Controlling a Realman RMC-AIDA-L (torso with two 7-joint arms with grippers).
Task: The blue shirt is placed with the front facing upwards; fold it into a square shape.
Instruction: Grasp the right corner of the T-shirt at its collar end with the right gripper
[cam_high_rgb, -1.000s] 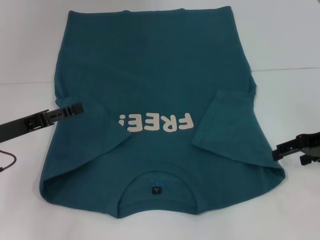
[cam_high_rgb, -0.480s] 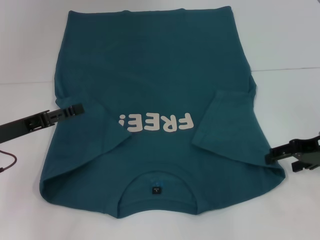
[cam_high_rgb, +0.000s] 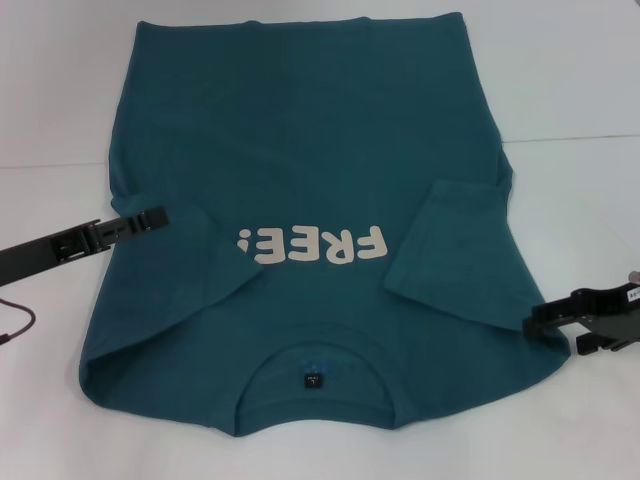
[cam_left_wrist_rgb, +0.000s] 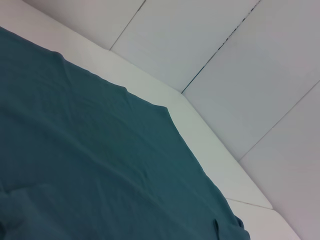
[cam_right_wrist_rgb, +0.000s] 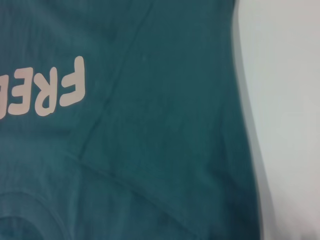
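The blue shirt lies flat on the white table, front up, with its collar and dark neck label toward me. Both sleeves are folded in over the chest beside the cream "FREE!" print. My left gripper is at the shirt's left edge, by the folded left sleeve. My right gripper is at the shirt's right shoulder edge, low over the cloth. The left wrist view shows the shirt's far part. The right wrist view shows the shirt and part of the print.
The white table extends bare on both sides of the shirt. A thin dark cable hangs below my left arm at the left edge. White wall panels stand behind the table.
My right gripper has moved left and slightly down, from beside the shirt to its right shoulder edge. The left arm and the shirt have not moved.
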